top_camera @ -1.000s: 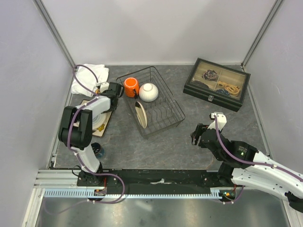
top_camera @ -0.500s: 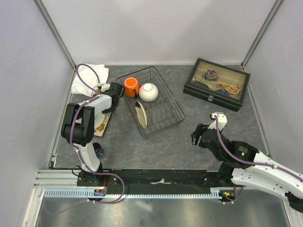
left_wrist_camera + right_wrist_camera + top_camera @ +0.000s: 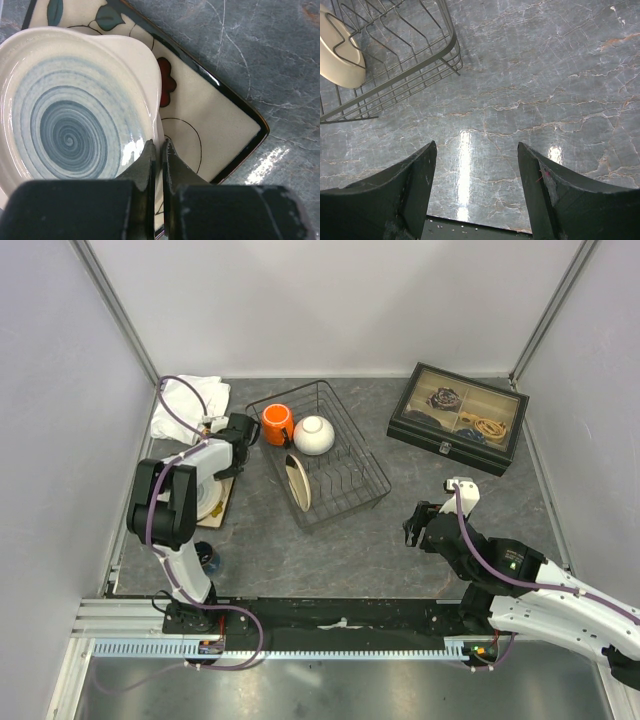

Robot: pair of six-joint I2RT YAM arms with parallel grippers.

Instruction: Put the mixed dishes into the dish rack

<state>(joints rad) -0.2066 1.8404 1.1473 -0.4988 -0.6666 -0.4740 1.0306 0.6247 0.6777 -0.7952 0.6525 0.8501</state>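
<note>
Grip is my main finding. In the left wrist view the left gripper (image 3: 159, 148) has its jaws clamped on the wavy rim of the blue-spiral dish (image 3: 70, 132). One finger is inside the rim and the other outside it, above the square flower-patterned plate (image 3: 215, 115) on which the dish lies. In the overhead view this stack sits at the left of the frame, near the left side of the dish rack (image 3: 345, 475) at centre. The rack already carries the orange mug (image 3: 277, 424) and the white bowl (image 3: 314, 435) at its upper end. The cream plate (image 3: 298, 483) stands on edge at its lower left. The right gripper (image 3: 477, 187) hangs at the lower right with its jaws wide apart on nothing, over bare table (image 3: 535, 100).

Hazards, as I judge them:
- The hold is a thin pinch at one spot on a glazed edge. When I lift, the dish's weight hangs off that spot, so it may swing down or slide out and drop onto the square plate.
- I cannot tell whether the outer finger touches the square plate. If it does, the lift may drag or tip that plate.
- The route to the rack passes the mug and the rack's left wire wall, and a hanging dish may clip either.
- The free prong slots lie beside the cream plate, so a tilted entry may knock it over.
</note>
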